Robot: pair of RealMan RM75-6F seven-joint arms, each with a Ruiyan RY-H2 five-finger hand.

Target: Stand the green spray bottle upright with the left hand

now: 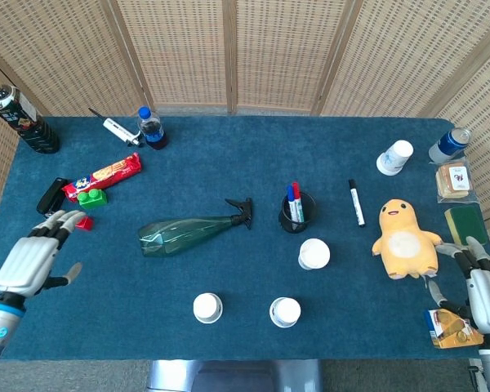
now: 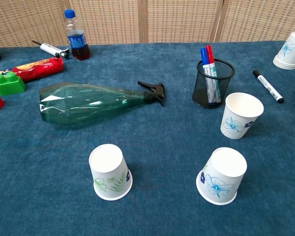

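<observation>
One bottle (image 1: pixel 184 232) to right: lies on side mid-worktop (image 1: pixel 229 171), black trigger head toward pen cup (image 1: pixel 296 212), fat base toward your left. Step in hand, by my reading: reach, grasp not yet made. Left hand (image 1: pixel 34 261) at near-left edge, fingers spread wide, empty, well apart from bottle. Right hand (image 1: pixel 483 286) at far right edge, empty, fingers loosely apart. Next, likely: bring left hand to body, wrap, tip base down. Mind red block (image 1: pixel 82 221) and paper cup (image 1: pixel 207 307) nearby.
</observation>
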